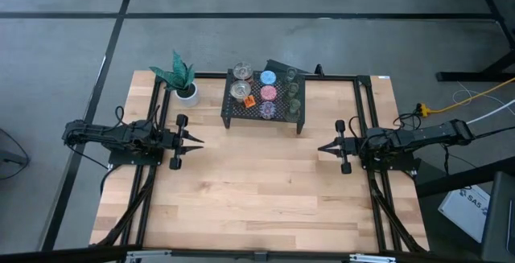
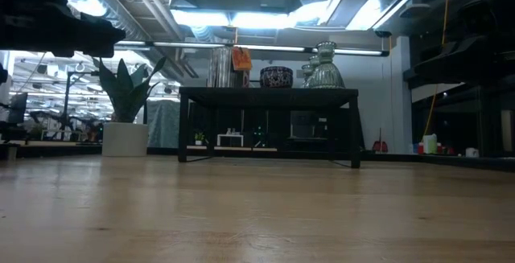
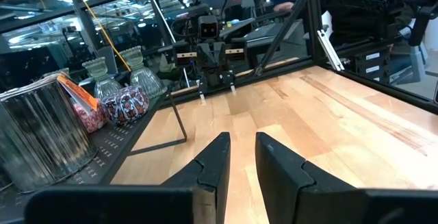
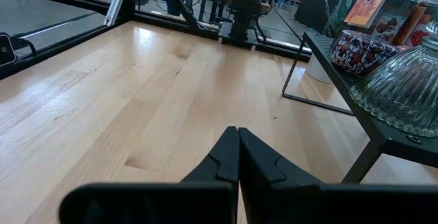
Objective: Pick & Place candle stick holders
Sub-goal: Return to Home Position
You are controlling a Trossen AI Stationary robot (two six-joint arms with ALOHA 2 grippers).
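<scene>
Both arms are held well above the tabletop (image 1: pixel 257 191), one at each side, well apart from the black mesh rack (image 1: pixel 238 115).
- Left claw (image 1: pixel 195 143): fingers slightly parted with a narrow gap, nothing between them.
- Right claw (image 1: pixel 322 148): fingers pressed together, empty.

All eight holders stand on top of the rack; none is on the tabletop.
- Two silvery holders (image 1: pixel 240 91), with orange marks, are on the left arm's side, nearest the potted plant (image 1: pixel 183 82).
- Blue holder (image 1: pixel 268 77), pink holder (image 1: pixel 268 93) and purple holder (image 1: pixel 267 110) run down the middle.
- Three olive-green glass holders (image 1: pixel 294 91) are on the right arm's side.

Handling, as I judge it:
- **Green ones:** ribbed glass, so probably stiff, brittle and heavy for their size. The ribs may give the fingers some bite, but a hard squeeze or a knock against a neighbour could chip them. Pinch across the body below the rim.
- **Silvery ones:** they look thin-walled, light and smooth, so likely to slip or dent. Grip lightly and low across the wall, clear of the orange mark.
- **Patterned coloured ones:** glossy and squat, best taken across the widest part.
- **Spacing:** the holders stand close together, so the fingers would have to enter the gaps cleanly.
</scene>
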